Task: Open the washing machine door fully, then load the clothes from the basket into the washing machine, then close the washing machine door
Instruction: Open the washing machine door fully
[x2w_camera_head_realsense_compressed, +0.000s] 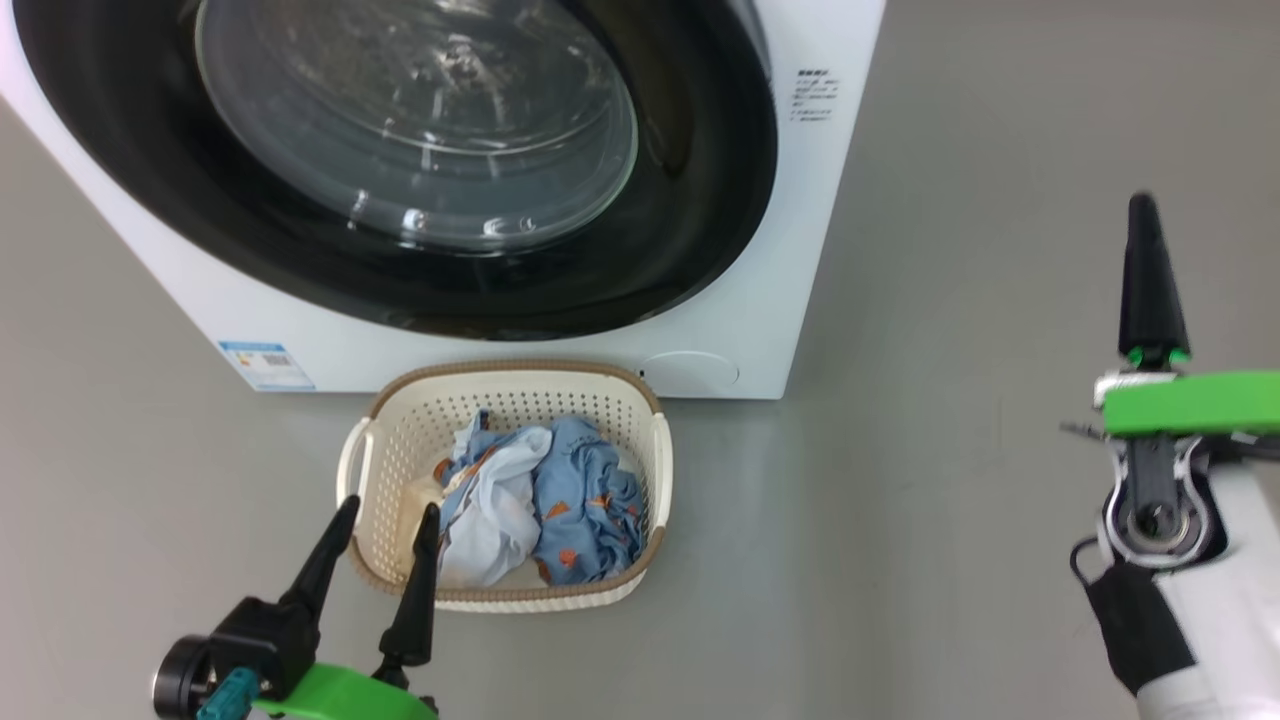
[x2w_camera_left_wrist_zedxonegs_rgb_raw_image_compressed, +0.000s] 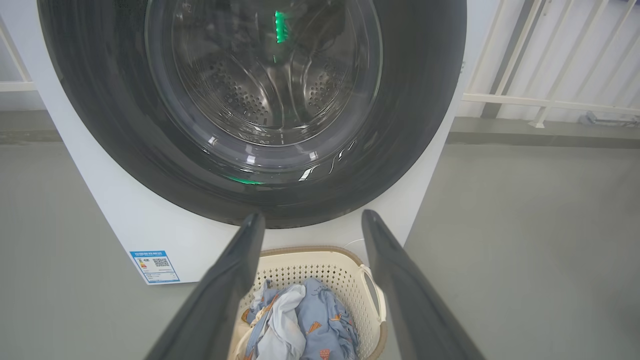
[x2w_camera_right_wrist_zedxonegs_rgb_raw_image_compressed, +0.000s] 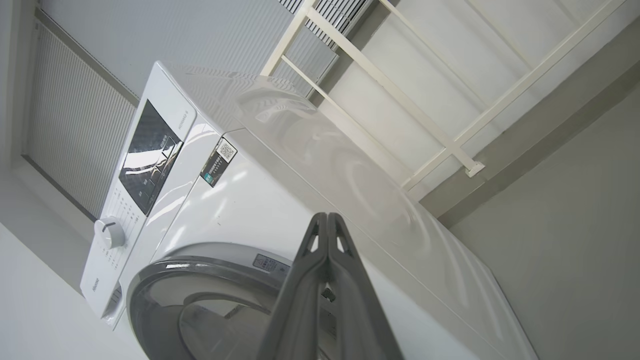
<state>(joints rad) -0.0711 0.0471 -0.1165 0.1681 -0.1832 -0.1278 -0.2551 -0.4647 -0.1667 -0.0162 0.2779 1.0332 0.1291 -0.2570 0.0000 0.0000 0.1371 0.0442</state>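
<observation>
The washing machine (x2w_camera_head_realsense_compressed: 760, 340) is a white box, and the washing machine door (x2w_camera_head_realsense_compressed: 700, 200), a black ring around clear glass, stands slightly ajar at its front. In front of it on the floor stands the basket (x2w_camera_head_realsense_compressed: 510, 370) holding the clothes (x2w_camera_head_realsense_compressed: 570, 500), blue printed and white pieces. My left gripper (x2w_camera_head_realsense_compressed: 390, 510) is open at the basket's near left corner, above the rim. In the left wrist view the left gripper (x2w_camera_left_wrist_zedxonegs_rgb_raw_image_compressed: 312, 220) points at the door (x2w_camera_left_wrist_zedxonegs_rgb_raw_image_compressed: 415, 125) over the basket (x2w_camera_left_wrist_zedxonegs_rgb_raw_image_compressed: 310, 252) and clothes (x2w_camera_left_wrist_zedxonegs_rgb_raw_image_compressed: 320, 320). My right gripper (x2w_camera_head_realsense_compressed: 1142, 215) is shut on nothing, off to the right of the machine. Its wrist view has the right gripper (x2w_camera_right_wrist_zedxonegs_rgb_raw_image_compressed: 327, 220) with the machine behind it.
A blue label sticker (x2w_camera_head_realsense_compressed: 265, 365) sits low on the machine's front. Bare grey floor (x2w_camera_head_realsense_compressed: 950, 450) spreads to the right of machine and basket. A white railing (x2w_camera_left_wrist_zedxonegs_rgb_raw_image_compressed: 540, 100) runs behind. A control panel with a knob (x2w_camera_right_wrist_zedxonegs_rgb_raw_image_compressed: 109, 232) is on the machine's upper front.
</observation>
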